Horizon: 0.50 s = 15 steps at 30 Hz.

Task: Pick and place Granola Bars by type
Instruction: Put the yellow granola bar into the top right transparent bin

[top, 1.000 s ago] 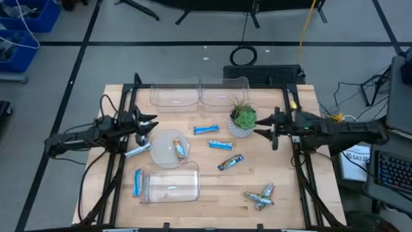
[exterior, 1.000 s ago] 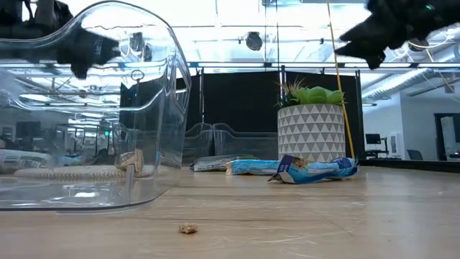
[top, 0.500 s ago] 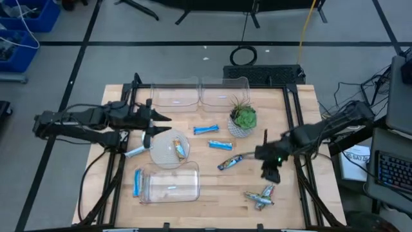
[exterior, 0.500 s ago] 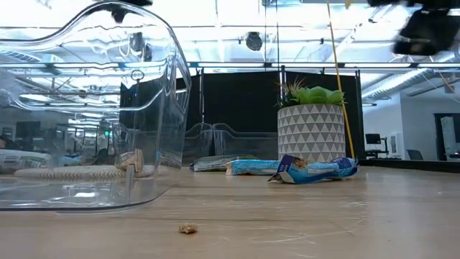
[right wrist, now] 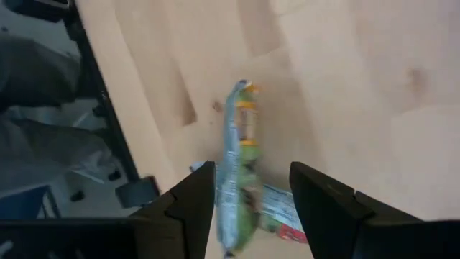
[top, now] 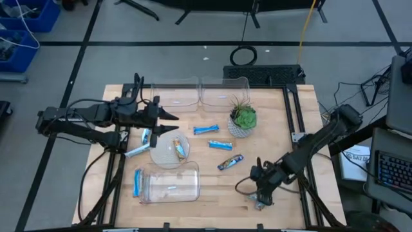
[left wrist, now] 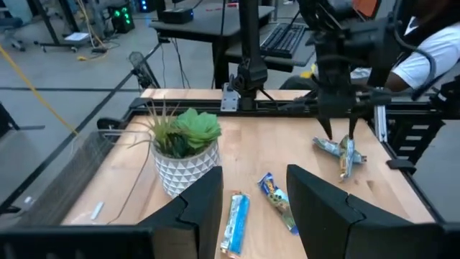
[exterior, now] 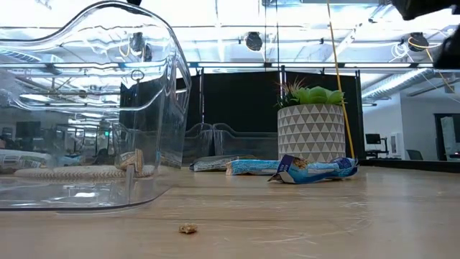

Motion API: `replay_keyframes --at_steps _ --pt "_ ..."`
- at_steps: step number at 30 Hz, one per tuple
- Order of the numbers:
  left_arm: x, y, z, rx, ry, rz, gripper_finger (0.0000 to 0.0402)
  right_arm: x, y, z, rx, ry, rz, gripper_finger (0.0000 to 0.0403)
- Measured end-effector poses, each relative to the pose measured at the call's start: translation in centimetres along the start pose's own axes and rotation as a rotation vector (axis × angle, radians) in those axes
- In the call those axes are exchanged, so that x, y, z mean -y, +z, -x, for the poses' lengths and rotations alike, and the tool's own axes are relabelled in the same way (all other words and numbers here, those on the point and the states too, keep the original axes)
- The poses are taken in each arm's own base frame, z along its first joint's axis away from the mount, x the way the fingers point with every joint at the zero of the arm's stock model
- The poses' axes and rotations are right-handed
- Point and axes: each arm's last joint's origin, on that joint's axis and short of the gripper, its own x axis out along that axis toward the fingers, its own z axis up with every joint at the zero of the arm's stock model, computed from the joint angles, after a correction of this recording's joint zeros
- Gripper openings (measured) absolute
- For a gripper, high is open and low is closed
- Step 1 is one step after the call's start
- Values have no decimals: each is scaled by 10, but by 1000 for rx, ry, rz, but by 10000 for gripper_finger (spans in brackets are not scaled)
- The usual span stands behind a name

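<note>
Hovering the right gripper [right wrist: 248, 208], fingers apart, over the silver-green foil-wrapped granola bars [right wrist: 241, 169] near the worktop's [top: 212, 193] front right corner, I am lining up a pick. Next I am lowering and closing. Left gripper [left wrist: 251, 208] is waiting open by the left edge.

**Tubs, a plant and the room around them**

We see a pale wooden tabletop [top: 212, 187] carrying several clear plastic containers: two tubs [top: 175, 95] side by side at the far edge, a round bowl [top: 166, 149] near the middle, and a larger tub [top: 170, 183] lying close to the near edge. A small green plant [top: 243, 120] stands in a white pot patterned with triangles [exterior: 310, 140]. A tiny crumb [exterior: 188, 229] lies on the wood. Beyond the tabletop we notice a yellow cable [top: 308, 26], blue bins [top: 29, 16] and a keyboard [top: 391, 171].
</note>
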Motion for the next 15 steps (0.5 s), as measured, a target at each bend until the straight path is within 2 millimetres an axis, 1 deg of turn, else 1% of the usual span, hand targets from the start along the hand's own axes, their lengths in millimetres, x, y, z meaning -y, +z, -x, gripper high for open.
replay_keyframes --at_steps 3,6,11,15 --pt "0 0 0 0 -1 -9 159 -10 -5 -18 -13 16 20 173" --pt "0 0 0 1 -1 -32 159 -13 -9 -34 -23 -8 22 173" --pt "2 0 1 4 -19 -31 159 -8 -12 -59 -43 -119 18 173" --pt "6 1 1 10 -39 -36 159 -3 -8 -78 -59 -122 3 166"
